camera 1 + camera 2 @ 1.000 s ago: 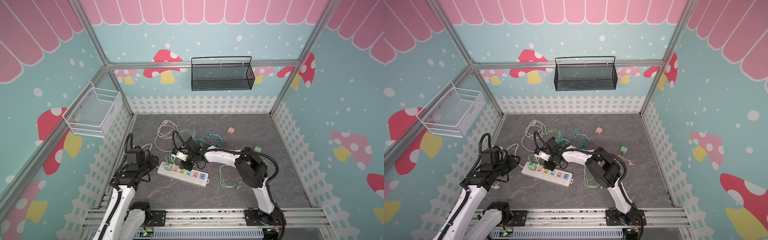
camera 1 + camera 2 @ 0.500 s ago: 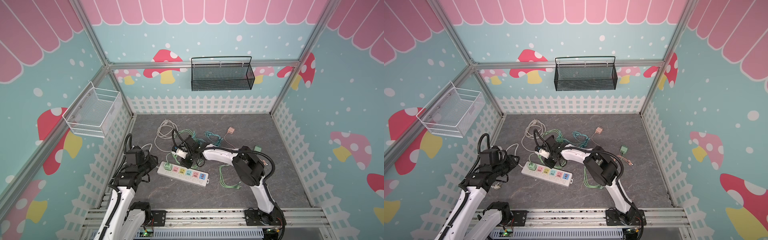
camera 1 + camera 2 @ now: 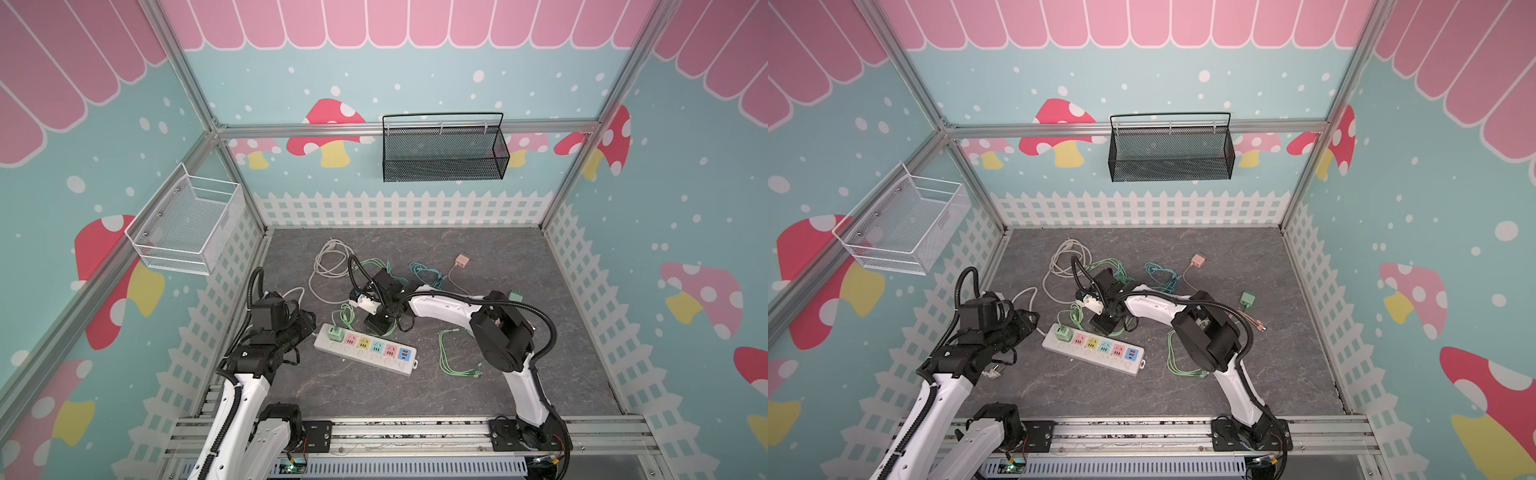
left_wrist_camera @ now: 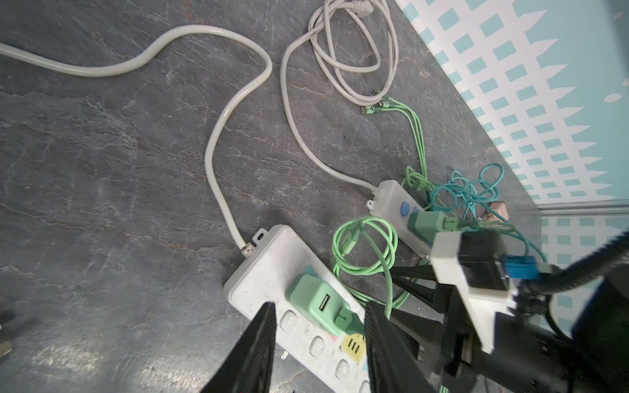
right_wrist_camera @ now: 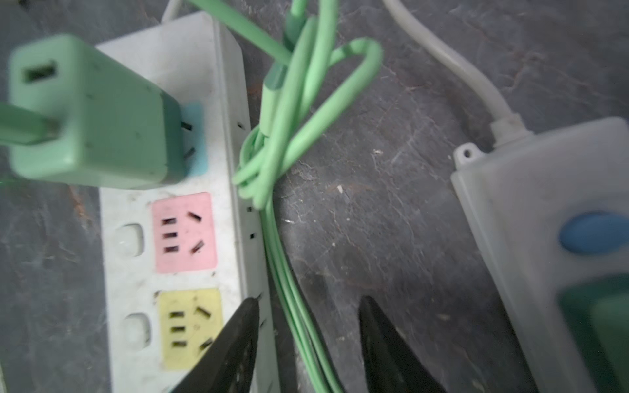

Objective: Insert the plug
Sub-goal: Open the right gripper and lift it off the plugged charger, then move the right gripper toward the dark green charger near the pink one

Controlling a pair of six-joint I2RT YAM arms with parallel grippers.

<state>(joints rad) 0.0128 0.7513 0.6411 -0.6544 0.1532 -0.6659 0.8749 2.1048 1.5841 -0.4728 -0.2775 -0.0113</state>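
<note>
— Where was the green plug (image 3: pixel 333 332)?
— In the end socket at the power strip's (image 3: pixel 365 353) 10 o'clock end, with no prongs showing.
— And the grippers?
— The left gripper (image 4: pixel 319 308) sat at the plug's 9 o'clock, jaws half apart and gripping nothing. The right gripper (image 5: pixel 309 299) was at 3 o'clock, jaws parted over a green cable (image 5: pixel 274 238) along the strip's edge.
— Any room?
— Cables crowded 12 o'clock, and bare floor (image 3: pixel 374 395) lay at 6.
</note>
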